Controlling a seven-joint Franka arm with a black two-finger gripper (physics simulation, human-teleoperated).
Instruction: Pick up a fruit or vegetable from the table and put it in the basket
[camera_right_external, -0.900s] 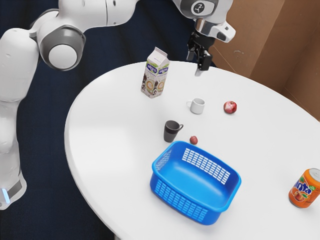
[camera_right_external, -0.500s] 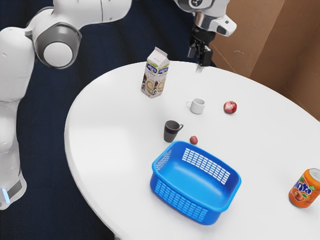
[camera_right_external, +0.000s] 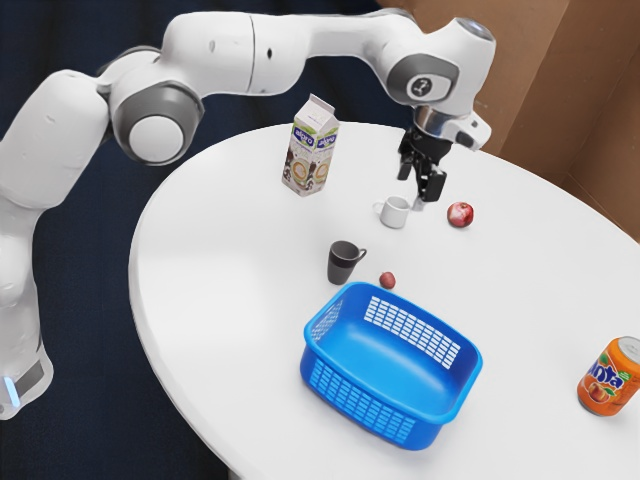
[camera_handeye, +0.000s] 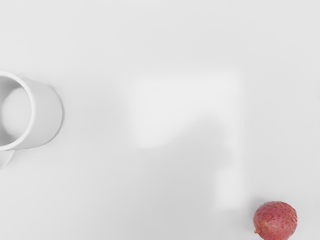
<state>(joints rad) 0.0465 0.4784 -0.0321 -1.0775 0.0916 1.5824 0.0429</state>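
— Got anything in the claw (camera_right_external: 417, 187)?
— Nothing; spread open, exterior view's upper right.
— And where's fruit?
— On the table (camera_right_external: 235, 260): apple (camera_right_external: 460, 214) right of centre, lychee (camera_right_external: 388, 280) just below centre, outside the basket (camera_right_external: 385, 345). Left to do: grasp, carry, release.

White Franka arm (camera_right_external: 225, 55), grey joint trim, black two-finger gripper (camera_right_external: 418, 187).
Links: smooth, rounded, fat tubes, glossy white; thin dark seam ring round one tube, small dark marks on the shell. Elbow: broad dark-grey collar (camera_right_external: 188, 108) round a flat white disc cap (camera_right_external: 158, 139). Wrist housing: bulbous white, dark-grey rounded patch (camera_right_external: 400, 78) with a round black-and-white logo (camera_right_external: 423, 86), blue-grey round cap (camera_right_external: 475, 28) on the end. Flange: shiny silver band (camera_right_external: 430, 122), with a stubby white block (camera_right_external: 472, 131) sticking out beside it, small dark spot on that. Gripper: matt-looking black, blocky, angular; pale bit at one fingertip. Lowest white section: grey panel (camera_right_external: 34, 380), pale-blue light strip (camera_right_external: 12, 391).
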